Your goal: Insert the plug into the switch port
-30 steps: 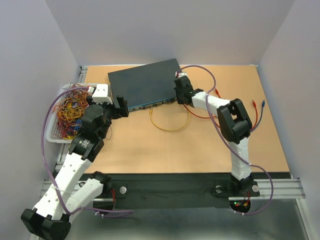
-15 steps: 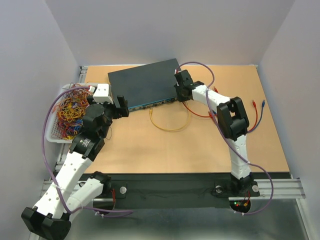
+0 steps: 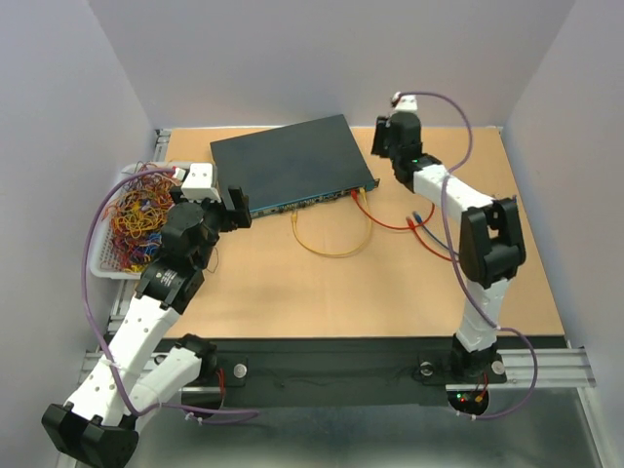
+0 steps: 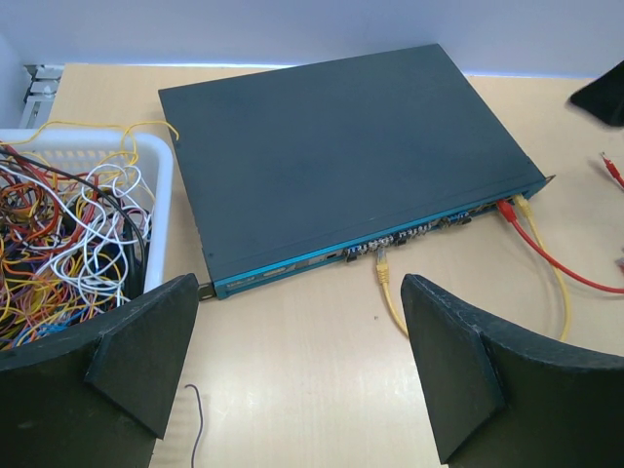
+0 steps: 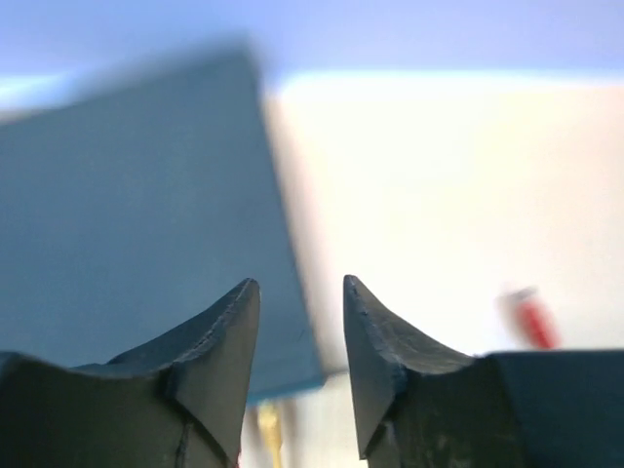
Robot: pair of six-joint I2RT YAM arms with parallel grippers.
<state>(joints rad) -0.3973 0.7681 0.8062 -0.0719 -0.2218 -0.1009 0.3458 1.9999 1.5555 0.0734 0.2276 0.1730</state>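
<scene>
The switch [image 3: 288, 161] [image 4: 341, 156] is a flat dark blue-grey box lying at the back of the table. Its socket row faces the arms. A red plug [image 3: 353, 194] [image 4: 505, 209] sits in a port near the right end of that row, beside a yellow plug [image 4: 523, 204]. Its red cable trails off to the right. My right gripper [image 3: 381, 146] [image 5: 300, 288] hangs open above the switch's right edge, with nothing between its fingers. My left gripper [image 3: 234, 207] [image 4: 300, 292] is wide open, high in front of the switch's left end, holding nothing.
A yellow cable [image 3: 331, 249] loops on the table from a middle port [image 4: 382, 263]. A white wire basket [image 3: 101, 261] [image 4: 161, 185] full of tangled cables stands at the left. Loose red and blue cables [image 3: 419, 219] lie right of the switch.
My right gripper has opened, let go at the switch's front right corner, and risen back and to the right. The red plug stays in the port. The left arm has not moved.
</scene>
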